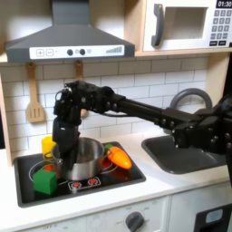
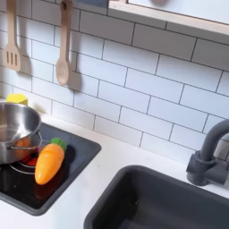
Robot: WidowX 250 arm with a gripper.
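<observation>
above the stove (image 1: 27, 192) we see the gripper (image 1: 65, 136) lowered at the silver pot's left side; we cannot tell how far its fingers are parted or whether they hold anything. the pot sits right beside the fingers, the carrot (image 2: 49, 163) beside it toward the first exterior view's right.

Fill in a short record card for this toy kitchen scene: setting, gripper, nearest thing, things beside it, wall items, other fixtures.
setting: toy kitchen with a black stove top and white tiled wall
gripper: gripper lowered at the pot's left rim in the first exterior view; jaw state unclear
nearest thing: silver pot on the stove
beside it: carrot, green block, yellow item
wall items: wooden spatula, wooden spoon
fixtures: sink, faucet, microwave, range hood
</observation>
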